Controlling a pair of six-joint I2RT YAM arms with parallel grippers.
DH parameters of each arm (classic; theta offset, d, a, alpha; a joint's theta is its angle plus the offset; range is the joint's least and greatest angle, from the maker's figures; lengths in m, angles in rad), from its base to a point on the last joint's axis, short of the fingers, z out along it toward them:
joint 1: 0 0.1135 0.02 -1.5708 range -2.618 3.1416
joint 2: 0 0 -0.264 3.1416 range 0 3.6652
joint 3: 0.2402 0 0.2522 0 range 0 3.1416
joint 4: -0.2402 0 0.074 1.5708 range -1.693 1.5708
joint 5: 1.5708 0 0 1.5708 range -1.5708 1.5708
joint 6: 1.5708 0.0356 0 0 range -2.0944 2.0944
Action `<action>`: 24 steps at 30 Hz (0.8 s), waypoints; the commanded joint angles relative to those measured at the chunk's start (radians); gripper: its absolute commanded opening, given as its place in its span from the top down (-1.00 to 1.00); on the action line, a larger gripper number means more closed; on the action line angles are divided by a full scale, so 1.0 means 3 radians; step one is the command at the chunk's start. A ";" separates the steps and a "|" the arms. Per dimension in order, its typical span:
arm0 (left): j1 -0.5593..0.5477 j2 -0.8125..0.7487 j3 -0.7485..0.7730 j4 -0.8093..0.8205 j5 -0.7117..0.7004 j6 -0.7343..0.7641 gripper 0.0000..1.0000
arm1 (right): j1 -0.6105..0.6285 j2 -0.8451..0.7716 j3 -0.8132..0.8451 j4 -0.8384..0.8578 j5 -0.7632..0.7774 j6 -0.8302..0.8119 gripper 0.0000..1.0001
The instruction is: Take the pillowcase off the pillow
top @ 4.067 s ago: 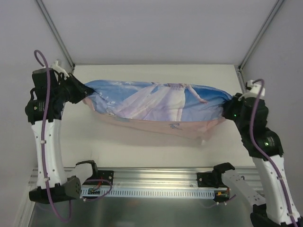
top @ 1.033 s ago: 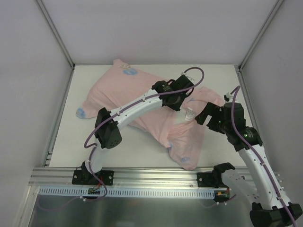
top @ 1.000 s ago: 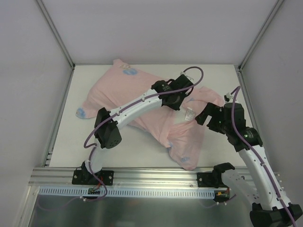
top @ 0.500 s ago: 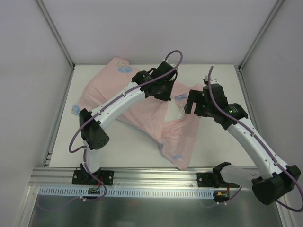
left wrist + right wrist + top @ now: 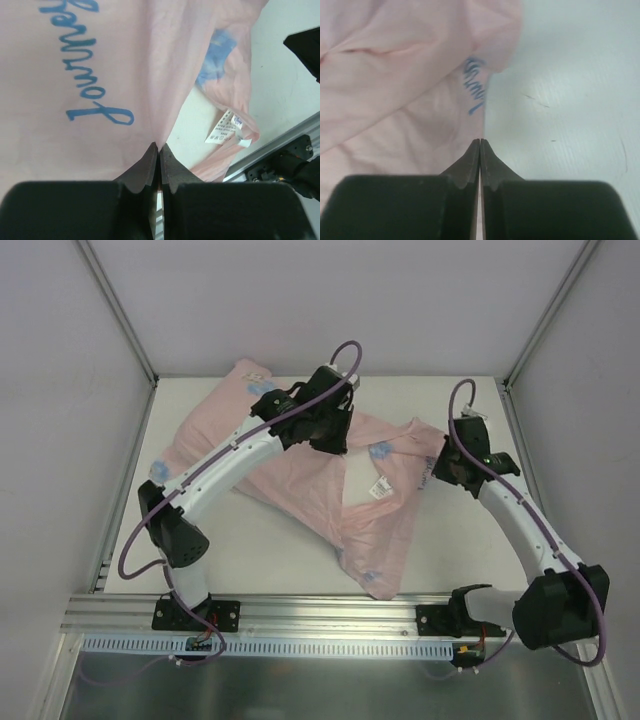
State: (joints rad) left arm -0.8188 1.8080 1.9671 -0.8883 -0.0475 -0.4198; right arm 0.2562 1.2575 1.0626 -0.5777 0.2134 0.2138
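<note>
Left claw (image 5: 157, 147) and right claw (image 5: 480, 142) are each clenched on a pillowcase (image 5: 300, 490) edge. Between them, no pillow is clearly exposed. Removal is judged incomplete.

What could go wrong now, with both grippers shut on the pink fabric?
1. The right gripper pinches only the very edge of the pillowcase, so it may slip when pulled.
2. The left gripper holds a fold mid-fabric; if it caught the pillow beneath too, the pillow would drag along.
</note>
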 commanded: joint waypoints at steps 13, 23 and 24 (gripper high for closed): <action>0.0505 -0.0643 -0.0630 0.0123 0.0624 -0.0129 1.00 | 0.0822 -0.1042 -0.0459 0.0346 -0.0032 0.0295 -0.57; 0.0510 -0.0596 -0.0718 0.0179 0.0639 -0.0155 1.00 | 0.1701 -0.0281 0.0175 0.0248 0.0209 0.0187 -0.99; 0.0510 -0.0596 -0.0728 0.0179 0.0634 -0.0160 1.00 | 0.1779 -0.0209 0.0256 0.0264 0.0224 0.0192 -0.99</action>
State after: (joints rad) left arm -0.6613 1.6363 1.7512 -0.8581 0.1234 -0.4564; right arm 0.7292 1.1557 1.0740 -0.5034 0.2470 0.2859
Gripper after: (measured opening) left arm 0.008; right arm 0.993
